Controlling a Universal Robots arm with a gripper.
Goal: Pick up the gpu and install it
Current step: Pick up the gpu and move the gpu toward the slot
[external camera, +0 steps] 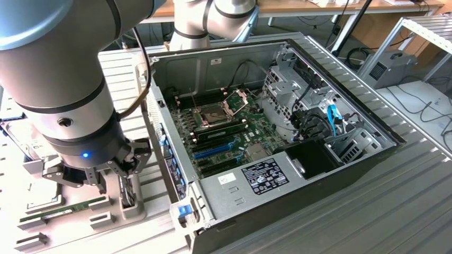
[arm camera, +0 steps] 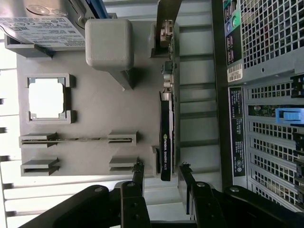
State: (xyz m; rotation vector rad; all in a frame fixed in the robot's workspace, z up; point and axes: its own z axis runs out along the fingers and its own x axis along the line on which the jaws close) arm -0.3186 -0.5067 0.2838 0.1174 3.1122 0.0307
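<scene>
The gpu (arm camera: 166,137) is a thin black card standing on edge in a grey parts holder (arm camera: 95,118), with its silver bracket (arm camera: 164,28) at the far end. My gripper (arm camera: 160,167) is open above the card's near end, one finger (arm camera: 138,171) on each side and a gap to both faces. In the exterior view the gripper (external camera: 113,182) hangs low over the holder beside the open PC case (external camera: 353,121), with the gpu (external camera: 128,198) under it. Blue slots (external camera: 211,151) show on the motherboard inside the case.
On the holder lie a hard drive (arm camera: 38,23), a grey block (arm camera: 109,42), a square chip pocket (arm camera: 46,97) and a slim RAM stick (arm camera: 78,140). The case's perforated rear wall (arm camera: 266,114) stands close beside the gpu. Cables and drive cages fill the case's far side (external camera: 310,106).
</scene>
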